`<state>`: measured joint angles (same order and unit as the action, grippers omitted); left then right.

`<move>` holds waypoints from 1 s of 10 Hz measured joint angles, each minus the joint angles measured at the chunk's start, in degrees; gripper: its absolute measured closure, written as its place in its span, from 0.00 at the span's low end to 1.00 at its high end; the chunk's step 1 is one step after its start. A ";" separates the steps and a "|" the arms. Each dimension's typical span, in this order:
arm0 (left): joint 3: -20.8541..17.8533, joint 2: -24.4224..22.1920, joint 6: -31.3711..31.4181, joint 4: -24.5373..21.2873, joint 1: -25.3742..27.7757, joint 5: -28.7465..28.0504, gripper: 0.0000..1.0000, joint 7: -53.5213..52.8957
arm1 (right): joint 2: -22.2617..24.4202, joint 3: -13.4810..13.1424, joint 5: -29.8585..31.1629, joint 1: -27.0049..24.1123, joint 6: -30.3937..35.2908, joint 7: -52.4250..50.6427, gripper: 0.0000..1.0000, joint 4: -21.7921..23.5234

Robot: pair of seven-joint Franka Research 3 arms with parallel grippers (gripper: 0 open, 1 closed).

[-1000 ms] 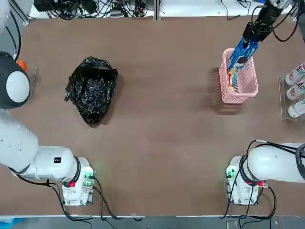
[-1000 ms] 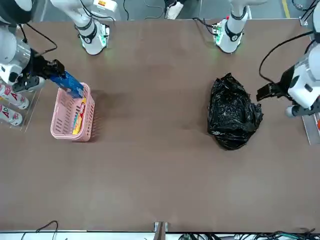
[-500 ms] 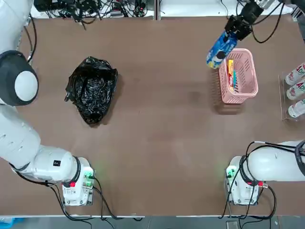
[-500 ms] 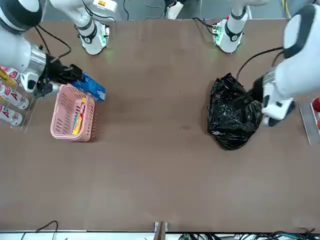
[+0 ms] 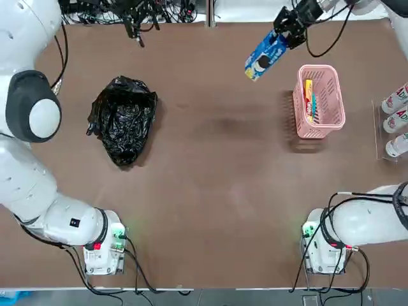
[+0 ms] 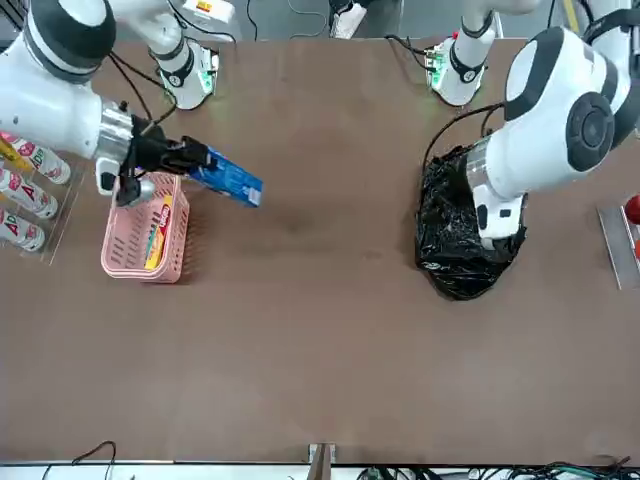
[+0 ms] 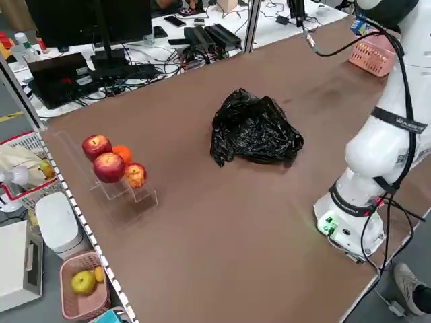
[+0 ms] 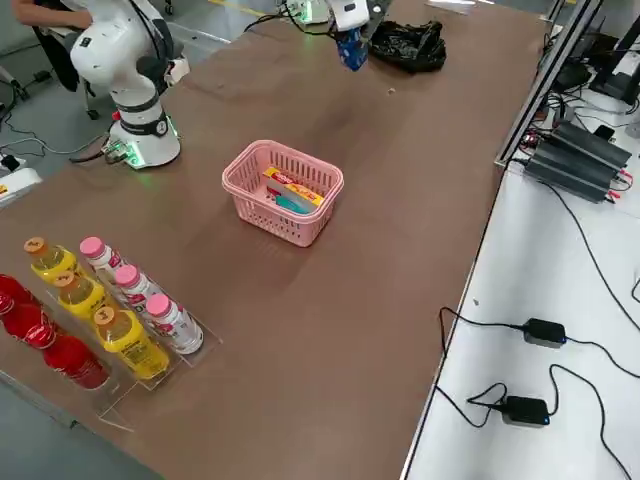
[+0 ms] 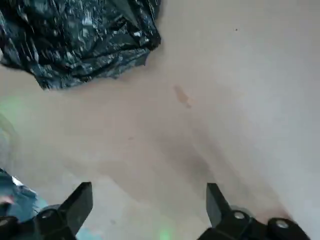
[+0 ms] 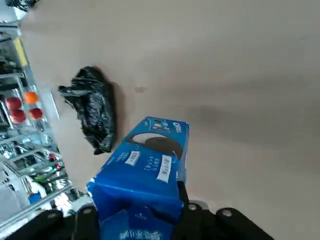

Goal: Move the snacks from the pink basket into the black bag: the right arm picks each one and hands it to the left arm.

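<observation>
Right end effector (image 5: 285,33) pinching blue cookie packet (image 5: 264,55) above counter, left wrist view showing left end effector (image 9: 147,212) spread near glossy black plastic bag (image 9: 75,37)

White, rounded arms with grey joint caps, black cables, black fingers (image 9: 75,207) and green-lit bases.

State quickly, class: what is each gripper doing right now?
Left gripper: open, empty, near the black bag.
Right gripper: shut on the blue snack packet, beside the pink basket.
</observation>
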<state>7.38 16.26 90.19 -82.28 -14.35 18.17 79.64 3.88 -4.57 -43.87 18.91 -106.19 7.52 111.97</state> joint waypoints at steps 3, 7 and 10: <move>0.25 2.20 4.95 0.66 -5.92 0.58 0.00 13.55 | -0.71 0.11 -5.74 6.75 -8.37 6.04 0.53 -0.50; 0.46 3.42 7.11 4.21 -11.96 0.77 0.00 26.10 | -3.58 0.10 -12.33 13.96 -19.04 11.98 0.53 -1.60; 0.69 4.10 9.33 4.49 -11.92 3.71 0.00 29.94 | -6.65 0.12 -12.44 18.44 -23.20 17.99 0.53 -5.82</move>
<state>8.07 20.36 99.51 -77.80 -26.26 21.88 109.58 -2.77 -4.45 -56.31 37.35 -129.39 25.52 106.14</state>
